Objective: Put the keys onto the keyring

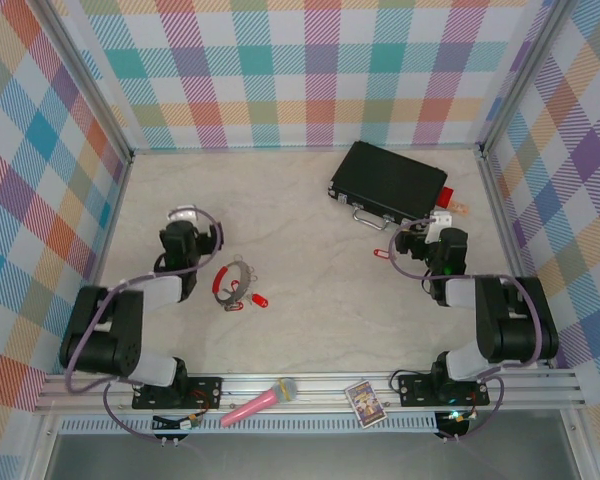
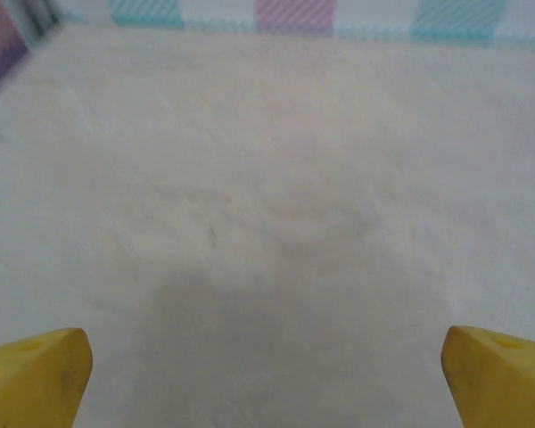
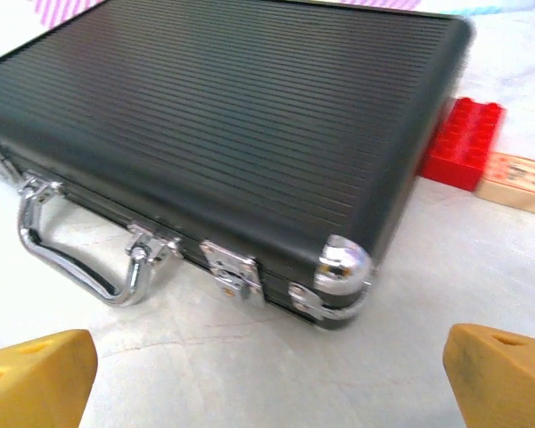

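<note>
The keyring (image 1: 237,281), a thin grey loop with a red arc on its left side, lies on the table left of centre. Two red keys rest at its lower right (image 1: 260,299) and lower edge (image 1: 233,307); a third key (image 1: 382,253) lies alone further right. My left gripper (image 1: 185,215) is up and left of the ring, open; in its wrist view its yellow fingertips (image 2: 36,374) stand wide over bare table. My right gripper (image 1: 440,222) is right of the lone key, open, and its yellow fingertips (image 3: 40,374) stand apart in front of a black case.
A black ribbed case (image 1: 388,182) (image 3: 232,125) with a chrome handle (image 3: 71,259) lies at the back right. A red block (image 3: 462,143) with a beige piece (image 3: 517,183) sits beside it. A pink microphone (image 1: 260,402) and a card (image 1: 364,402) lie on the front rail.
</note>
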### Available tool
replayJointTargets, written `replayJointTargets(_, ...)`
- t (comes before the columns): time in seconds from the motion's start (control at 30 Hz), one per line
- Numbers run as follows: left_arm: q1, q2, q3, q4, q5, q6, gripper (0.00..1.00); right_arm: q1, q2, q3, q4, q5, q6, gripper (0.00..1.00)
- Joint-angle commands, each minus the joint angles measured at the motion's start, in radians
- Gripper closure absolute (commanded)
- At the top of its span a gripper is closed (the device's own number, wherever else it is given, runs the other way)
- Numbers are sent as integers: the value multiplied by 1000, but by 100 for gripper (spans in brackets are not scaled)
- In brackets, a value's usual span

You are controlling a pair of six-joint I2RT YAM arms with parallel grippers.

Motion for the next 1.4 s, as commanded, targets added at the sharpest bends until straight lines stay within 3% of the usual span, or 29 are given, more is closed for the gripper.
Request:
replayJointTargets(0.0,7,-167,131,-300,-165,-175,0,7,-169,64,-247,138,92,1)
replayJointTargets(0.13,9,-321,200,-558,-206,-477,0,5,-318,121,-426,136,244,1)
replayJointTargets(0.27,10,-420,113,-486,-18,-511,0,5,-428,163,-621,186,578,1)
replayJointTargets(0.47,2,-373,83,-586,89,-577,0,15,-443,147,-482,-163,591,1)
replayJointTargets(0.63,-39,-278,33,-574,174,-596,4,140,-333,219,-572,-243,607,1)
replayJointTargets(0.77,-86,-228,37,-602,179,-605,6,293,-275,237,-613,-173,547,1)
replayJointTargets(0.9,-156,-196,48,-630,195,-600,7,338,-234,236,-606,-207,574,1)
replayJointTargets(0.97,-190,-189,52,-641,214,-585,21,377,-228,225,-591,-188,569,1)
replayJointTargets(1.07,-246,-173,71,-686,205,-602,21,439,-230,183,-525,-134,524,1)
replayJointTargets(1.17,-326,-144,115,-765,103,-611,22,456,-212,172,-507,-119,509,1)
replayJointTargets(1.37,-353,-8,181,-834,96,-661,30,467,-182,168,-495,-132,524,1)
